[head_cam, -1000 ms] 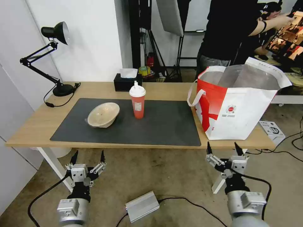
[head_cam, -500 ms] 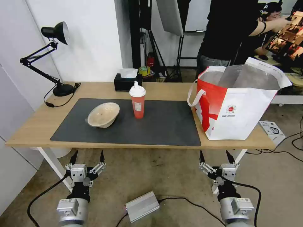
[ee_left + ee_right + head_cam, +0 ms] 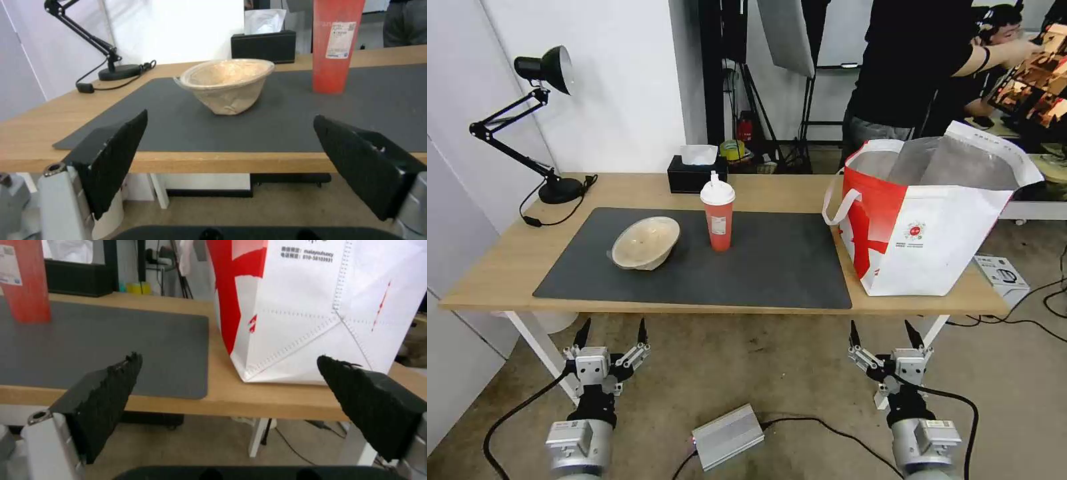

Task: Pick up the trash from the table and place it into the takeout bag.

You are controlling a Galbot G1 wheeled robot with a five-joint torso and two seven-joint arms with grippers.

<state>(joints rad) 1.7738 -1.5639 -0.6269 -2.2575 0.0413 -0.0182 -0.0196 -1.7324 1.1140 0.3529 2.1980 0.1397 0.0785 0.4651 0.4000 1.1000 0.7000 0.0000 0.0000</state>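
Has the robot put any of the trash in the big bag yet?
Nothing can be seen to be done: the takeout bag hides its own inside. Nothing is in hand: the left end effector and right end effector hang open and empty in front of the table edge. Left to do: the beige paper bowl and red drink cup on the mat.

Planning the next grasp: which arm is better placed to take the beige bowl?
Probably the left. The left gripper, open, sits just off the table edge directly in front of the beige bowl; the right gripper waits near the takeout bag.
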